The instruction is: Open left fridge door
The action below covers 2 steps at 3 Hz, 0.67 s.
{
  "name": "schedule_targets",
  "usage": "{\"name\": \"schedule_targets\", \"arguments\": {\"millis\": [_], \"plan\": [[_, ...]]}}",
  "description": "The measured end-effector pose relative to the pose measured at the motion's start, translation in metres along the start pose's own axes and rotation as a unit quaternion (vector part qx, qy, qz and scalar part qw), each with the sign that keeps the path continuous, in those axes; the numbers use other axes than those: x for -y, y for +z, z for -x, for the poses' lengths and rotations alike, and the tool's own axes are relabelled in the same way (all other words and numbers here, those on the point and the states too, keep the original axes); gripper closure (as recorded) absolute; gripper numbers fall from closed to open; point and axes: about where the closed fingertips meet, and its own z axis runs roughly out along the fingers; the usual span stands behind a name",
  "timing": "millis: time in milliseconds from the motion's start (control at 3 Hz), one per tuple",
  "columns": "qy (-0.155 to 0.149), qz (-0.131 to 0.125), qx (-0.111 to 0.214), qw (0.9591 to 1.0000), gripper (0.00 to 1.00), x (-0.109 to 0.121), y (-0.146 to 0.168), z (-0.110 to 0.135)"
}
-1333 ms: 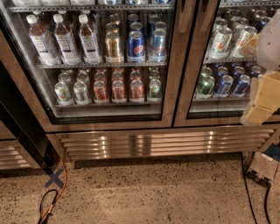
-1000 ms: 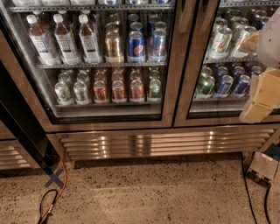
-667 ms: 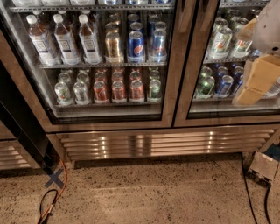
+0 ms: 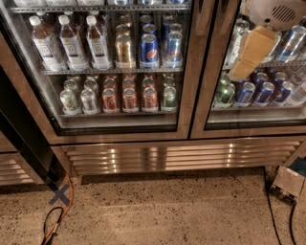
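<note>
The left fridge door (image 4: 124, 136) is a tall glass door in a brushed bronze-steel frame and stands shut. Through its glass I see white-capped bottles (image 4: 71, 40), Pepsi cans (image 4: 149, 49) and red cans (image 4: 130, 98). My gripper (image 4: 245, 61), a tan piece under the white arm housing (image 4: 273, 13), hangs at the upper right in front of the right glass door (image 4: 248, 128). It is to the right of the post between the two doors and apart from the left door.
A steel vent grille (image 4: 181, 155) runs under both doors. A dark panel (image 4: 21, 129) leans at the left. An orange cable (image 4: 68, 201) and a blue tape cross (image 4: 60, 194) lie on the speckled floor. A small box (image 4: 288, 184) with black cables sits at the lower right.
My arm and gripper have moved up and to the left across the right door, closer to the post between the doors. Both doors stay shut.
</note>
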Motion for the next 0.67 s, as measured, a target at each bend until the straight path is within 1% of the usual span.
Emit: {"name": "schedule_targets", "arguments": {"millis": [333,667], "plan": [[-0.002,-0.003,0.004,1.0000,0.00,0.0037,-0.0008,0.0044],[0.026,-0.021,0.028,0.9991,0.00,0.0069,0.0001,0.0009]]}}
